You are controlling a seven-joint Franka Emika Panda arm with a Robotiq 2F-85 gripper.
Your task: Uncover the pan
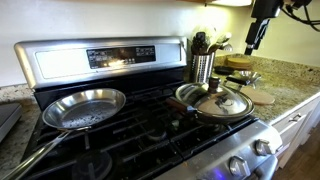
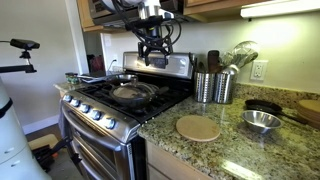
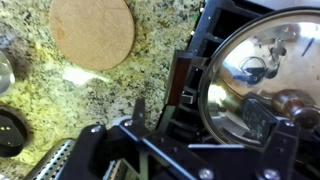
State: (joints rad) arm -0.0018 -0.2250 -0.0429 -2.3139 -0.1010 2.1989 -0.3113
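Observation:
The pan (image 1: 186, 97) sits on the stove's front burner, covered by a round shiny metal lid (image 1: 222, 103) with a centre knob. In the wrist view the lid (image 3: 262, 65) fills the right side, its knob (image 3: 293, 100) is brownish, and the pan's reddish-brown handle (image 3: 184, 80) sticks out toward the counter. The covered pan also shows in an exterior view (image 2: 133, 93). My gripper (image 1: 252, 40) hangs open and empty well above the pan, as seen in both exterior views (image 2: 152, 58). Its fingers (image 3: 200, 115) straddle the lid's edge in the wrist view.
A silver steel skillet (image 1: 84, 108) with a long handle sits on another burner. A metal utensil holder (image 1: 203, 66) stands beside the stove. A round cork trivet (image 3: 92, 30) and a metal bowl (image 2: 262, 120) lie on the granite counter (image 2: 240, 150).

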